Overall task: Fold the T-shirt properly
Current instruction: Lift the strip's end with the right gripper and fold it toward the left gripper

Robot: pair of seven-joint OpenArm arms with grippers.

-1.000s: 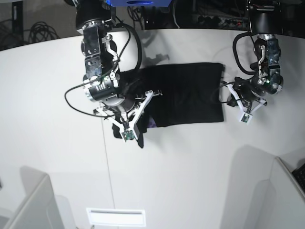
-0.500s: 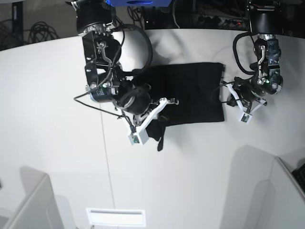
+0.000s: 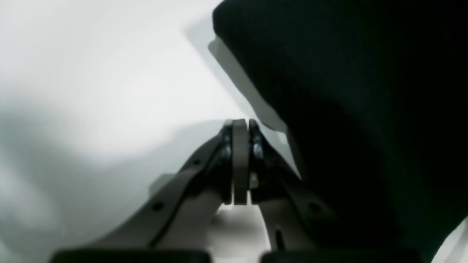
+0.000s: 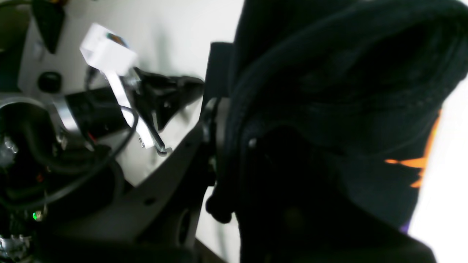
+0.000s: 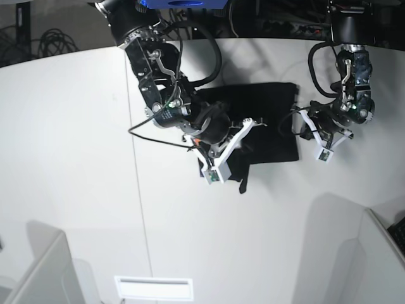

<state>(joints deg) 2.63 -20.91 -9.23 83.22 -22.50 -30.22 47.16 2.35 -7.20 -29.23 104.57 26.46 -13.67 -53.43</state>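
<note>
- Left wrist view: my left gripper (image 3: 239, 160) has its jaws pressed together on nothing, held above the white table (image 3: 91, 73) just beside the edge of the large black cloth T-shirt (image 3: 365, 109). I judge it is kept clear of the fold.
- Right wrist view: my right gripper (image 4: 219, 146) pinches a bunched black hem; orange print shows, so the underside is turned up.
- Base view: the T-shirt (image 5: 266, 120) lies mid-table; the right gripper (image 5: 243, 136) carries its edge across, apparently to halve it.

You have a bare white table (image 5: 76, 158), black cables (image 5: 54, 41) behind it, grey panels (image 5: 41, 272) in front.
</note>
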